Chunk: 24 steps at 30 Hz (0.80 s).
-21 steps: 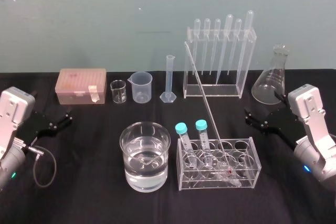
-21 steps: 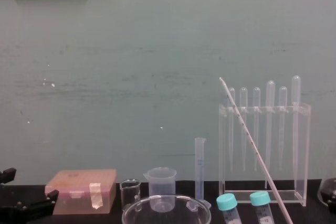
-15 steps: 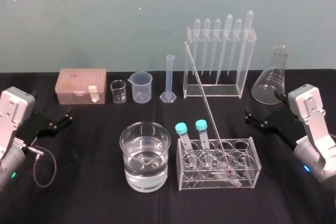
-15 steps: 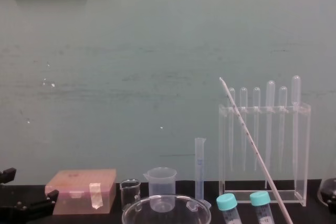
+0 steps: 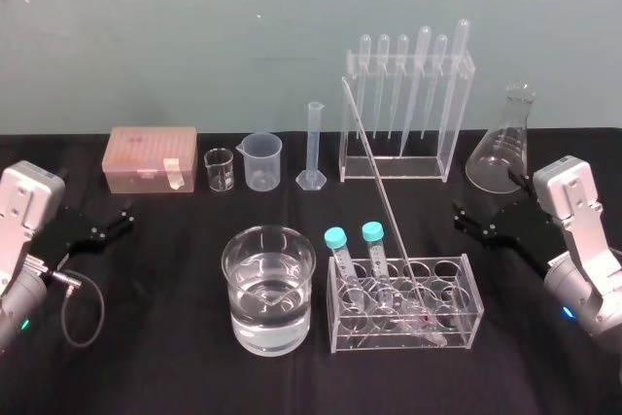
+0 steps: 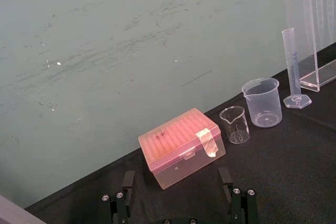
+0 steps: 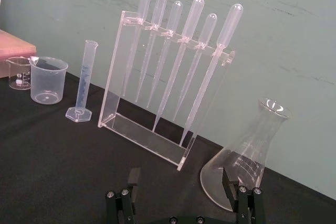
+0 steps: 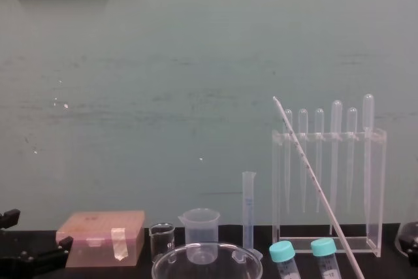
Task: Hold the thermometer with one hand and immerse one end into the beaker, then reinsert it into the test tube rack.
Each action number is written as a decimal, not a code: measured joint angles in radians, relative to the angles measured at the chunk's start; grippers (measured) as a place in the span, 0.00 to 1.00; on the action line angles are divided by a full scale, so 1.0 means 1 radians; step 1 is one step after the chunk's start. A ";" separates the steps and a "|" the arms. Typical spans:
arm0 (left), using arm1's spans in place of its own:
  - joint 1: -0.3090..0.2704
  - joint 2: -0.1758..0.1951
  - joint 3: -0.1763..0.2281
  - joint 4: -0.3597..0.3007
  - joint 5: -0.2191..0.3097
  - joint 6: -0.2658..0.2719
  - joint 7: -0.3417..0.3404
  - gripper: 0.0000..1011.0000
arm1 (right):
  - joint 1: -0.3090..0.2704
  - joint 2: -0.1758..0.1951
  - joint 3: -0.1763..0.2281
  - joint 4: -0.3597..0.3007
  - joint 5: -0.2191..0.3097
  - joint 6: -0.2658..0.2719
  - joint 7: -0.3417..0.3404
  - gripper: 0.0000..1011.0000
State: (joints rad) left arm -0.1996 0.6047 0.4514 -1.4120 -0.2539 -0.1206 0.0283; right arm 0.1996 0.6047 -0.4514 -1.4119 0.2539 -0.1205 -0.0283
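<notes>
Thermometer [image 5: 382, 191] is seen leaning tilted in the low test tube rack [image 5: 466, 313], red tip at the base. Beaker [image 5: 269, 323], part-filled with clear liquid, is placed just left of the rack. Left gripper [image 5: 124, 218] and right gripper [image 5: 459, 219] are held open at the table's sides, touching nothing.

Arms match. left claw [image 5: 123, 217]: black fingers on black linkage, silver screw heads [image 6: 116, 195] on the finger mounts. Boxy pale-grey left wrist housing [image 5: 21, 207], rounded grey forearm, small green light [image 5: 23, 324]. Thin grey cable [image 5: 101, 310] loops off a metal plug [image 5: 60, 279]. right claw [image 5: 460, 219]: same black fingers and screws, pale-grey right wrist housing [image 5: 569, 197], small blue light [image 5: 567, 313].
</notes>
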 joint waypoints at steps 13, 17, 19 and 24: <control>0.000 0.000 0.000 0.000 0.000 0.000 0.000 1.00 | 0.000 0.000 0.000 0.000 0.000 0.000 0.000 0.99; 0.000 0.000 0.000 0.000 0.000 0.000 0.000 1.00 | 0.000 0.000 0.000 0.000 0.000 0.000 0.000 0.99; 0.000 0.000 0.000 0.000 0.000 0.000 0.000 1.00 | 0.000 0.000 0.000 0.000 0.000 0.000 0.000 0.99; 0.000 0.000 0.000 0.000 0.000 0.000 0.000 1.00 | 0.000 0.000 0.000 0.000 0.000 0.000 0.000 0.99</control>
State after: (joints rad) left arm -0.1995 0.6047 0.4514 -1.4120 -0.2539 -0.1206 0.0283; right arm 0.1996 0.6047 -0.4514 -1.4120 0.2539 -0.1206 -0.0283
